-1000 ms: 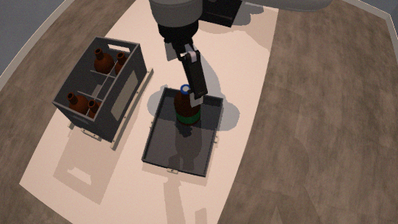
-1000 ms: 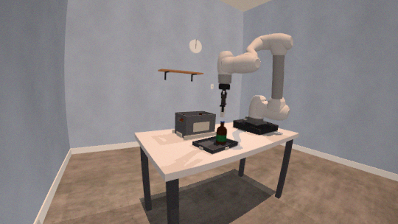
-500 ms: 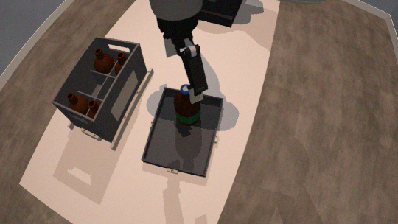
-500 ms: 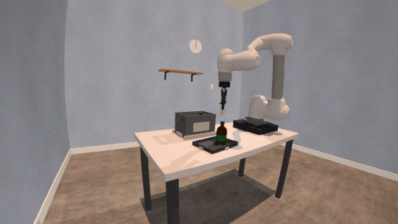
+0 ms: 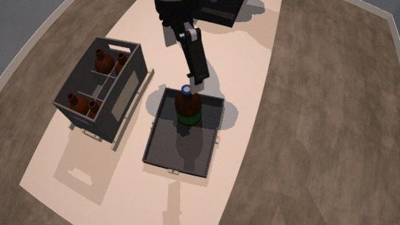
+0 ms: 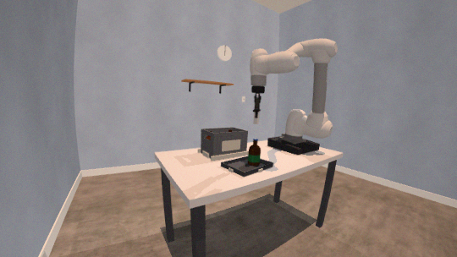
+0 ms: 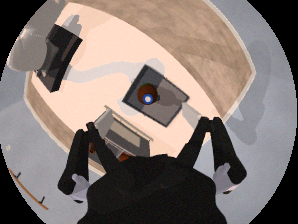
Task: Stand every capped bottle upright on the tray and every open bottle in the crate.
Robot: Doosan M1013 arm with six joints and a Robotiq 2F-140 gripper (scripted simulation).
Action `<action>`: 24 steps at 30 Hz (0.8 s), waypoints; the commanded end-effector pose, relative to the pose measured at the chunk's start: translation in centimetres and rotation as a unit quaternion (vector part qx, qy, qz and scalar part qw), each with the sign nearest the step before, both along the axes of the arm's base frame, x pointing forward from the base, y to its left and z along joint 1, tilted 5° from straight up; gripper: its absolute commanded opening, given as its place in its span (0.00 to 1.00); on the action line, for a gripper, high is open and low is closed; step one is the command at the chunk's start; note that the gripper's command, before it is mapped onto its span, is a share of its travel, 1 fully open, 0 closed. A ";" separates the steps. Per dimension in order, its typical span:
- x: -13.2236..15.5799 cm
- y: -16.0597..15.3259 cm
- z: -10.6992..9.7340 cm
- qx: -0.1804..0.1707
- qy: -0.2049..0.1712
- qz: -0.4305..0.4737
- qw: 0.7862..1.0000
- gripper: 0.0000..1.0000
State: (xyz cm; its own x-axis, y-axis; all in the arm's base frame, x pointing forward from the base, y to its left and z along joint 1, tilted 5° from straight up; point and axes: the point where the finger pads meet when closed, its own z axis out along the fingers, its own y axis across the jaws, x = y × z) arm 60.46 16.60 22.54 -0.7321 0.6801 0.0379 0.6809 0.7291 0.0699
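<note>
A brown capped bottle (image 5: 188, 107) (image 6: 254, 154) (image 7: 148, 96) with a blue cap and a green label stands upright at the back end of the dark tray (image 5: 174, 155) (image 6: 241, 168) (image 7: 174, 99). Several open brown bottles (image 5: 104, 62) (image 5: 77, 103) stand in the compartments of the grey crate (image 5: 122, 96) (image 6: 223, 141) (image 7: 127, 132), left of the tray. My gripper (image 5: 198, 79) (image 6: 256, 120) (image 7: 147, 112) is open and empty. It hangs high above the capped bottle, well clear of it.
The crate and the tray rest flat on the white table (image 5: 241, 74) (image 6: 203, 177). The arm's black base plate (image 5: 218, 11) (image 6: 293, 144) (image 7: 60, 52) sits at the table's far end. A shelf and a clock hang on the back wall.
</note>
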 end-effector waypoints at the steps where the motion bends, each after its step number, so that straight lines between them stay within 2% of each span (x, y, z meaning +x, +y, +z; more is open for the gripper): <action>1: 0.0 0.0 0.5 0.000 0.000 0.000 1.000 1.00; 13: -0.1 -0.3 3.3 0.000 0.000 0.000 1.000 1.00; 24: -0.1 -0.2 2.9 0.000 0.000 0.000 1.000 1.00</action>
